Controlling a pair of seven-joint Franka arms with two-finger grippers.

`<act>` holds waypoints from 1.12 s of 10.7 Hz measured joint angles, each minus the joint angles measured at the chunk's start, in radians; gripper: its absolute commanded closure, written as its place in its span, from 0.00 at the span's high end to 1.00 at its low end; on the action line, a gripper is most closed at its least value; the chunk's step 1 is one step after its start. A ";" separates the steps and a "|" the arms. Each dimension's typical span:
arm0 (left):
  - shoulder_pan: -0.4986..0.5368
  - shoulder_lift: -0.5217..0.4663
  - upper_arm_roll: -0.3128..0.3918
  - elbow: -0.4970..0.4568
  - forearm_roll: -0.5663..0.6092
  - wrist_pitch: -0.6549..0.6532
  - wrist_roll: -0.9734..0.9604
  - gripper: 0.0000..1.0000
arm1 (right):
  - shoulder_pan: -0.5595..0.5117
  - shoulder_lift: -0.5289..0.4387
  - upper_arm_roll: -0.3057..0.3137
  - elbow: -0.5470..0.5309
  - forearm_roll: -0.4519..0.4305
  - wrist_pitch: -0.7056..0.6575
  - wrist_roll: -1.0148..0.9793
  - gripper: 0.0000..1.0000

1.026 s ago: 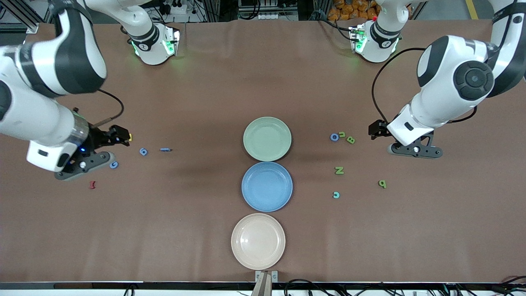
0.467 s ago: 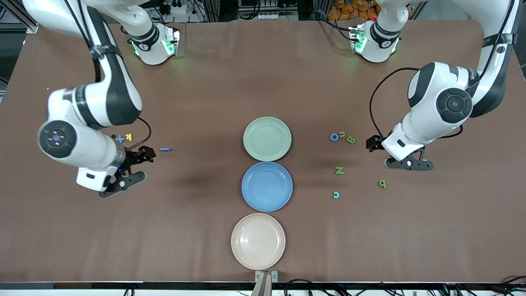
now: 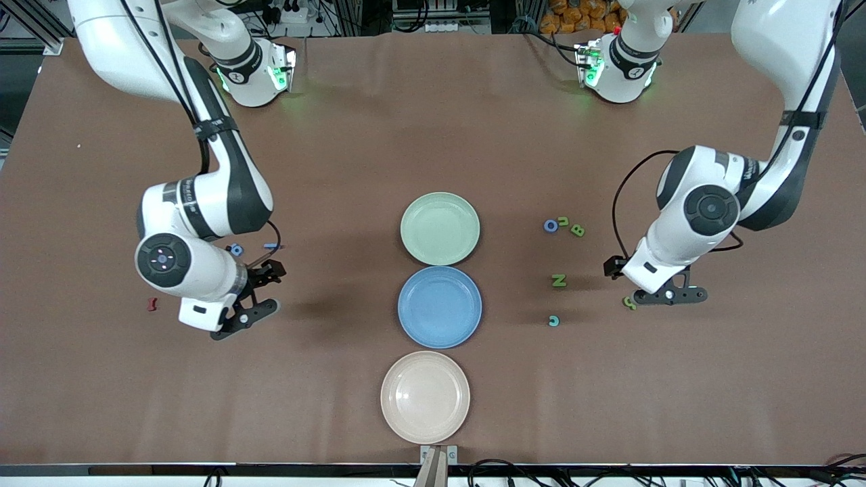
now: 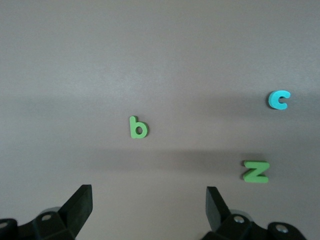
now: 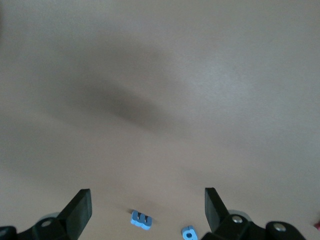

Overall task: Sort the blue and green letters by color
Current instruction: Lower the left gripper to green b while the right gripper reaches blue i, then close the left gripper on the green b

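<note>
Left hand open over green b; right hand open.

We see three plates lined up at the middle of the brown table: a pale green plate farthest from the front camera, a blue plate just beside it, and a cream plate nearest. A small dark red piece lies well apart, toward the right arm's end.
</note>
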 measured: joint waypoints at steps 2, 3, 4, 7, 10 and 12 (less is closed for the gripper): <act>-0.001 0.042 0.000 0.012 0.018 0.024 -0.015 1.00 | 0.007 0.035 0.000 0.001 0.000 0.016 0.000 1.00; 0.001 0.057 0.000 0.016 0.018 0.031 -0.015 1.00 | 0.007 0.049 -0.001 0.001 0.000 0.023 0.000 1.00; 0.004 0.069 0.001 0.020 0.018 0.032 -0.015 1.00 | 0.008 0.056 -0.001 0.005 0.000 0.024 0.000 1.00; 0.024 0.098 0.009 0.025 0.038 0.041 -0.015 1.00 | 0.012 0.059 -0.001 0.008 0.000 0.024 0.000 1.00; 0.033 0.155 0.027 0.025 0.083 0.119 -0.015 1.00 | 0.011 0.063 -0.003 0.010 0.000 0.024 0.000 1.00; 0.034 0.200 0.042 0.026 0.098 0.168 -0.015 1.00 | 0.012 0.063 -0.003 0.020 0.000 0.023 0.000 1.00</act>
